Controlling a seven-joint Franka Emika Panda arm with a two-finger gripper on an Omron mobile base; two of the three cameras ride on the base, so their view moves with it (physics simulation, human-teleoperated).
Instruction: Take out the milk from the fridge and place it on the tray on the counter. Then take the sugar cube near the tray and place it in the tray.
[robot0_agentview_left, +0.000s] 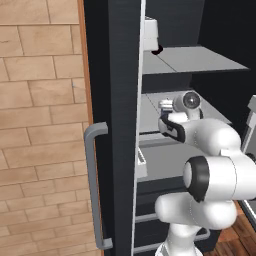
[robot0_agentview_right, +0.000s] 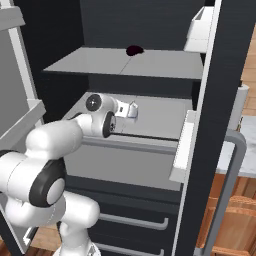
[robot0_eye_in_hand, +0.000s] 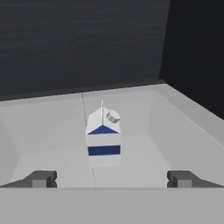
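The milk (robot0_eye_in_hand: 103, 139) stands upright on a grey shelf (robot0_eye_in_hand: 175, 131) inside the open fridge (robot0_agentview_left: 117, 125), about mid-shelf and clear of the back edge. The fingers (robot0_eye_in_hand: 41, 178) are spread wide apart, gripping nothing. The carton sits just ahead of them, roughly centred between the two tips, not touching either.

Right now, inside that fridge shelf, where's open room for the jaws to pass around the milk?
Bare grey shelf floor lies on both sides of the milk, out to the fridge walls, and behind it. Nothing crowds it; open jaws straddle it from the front.
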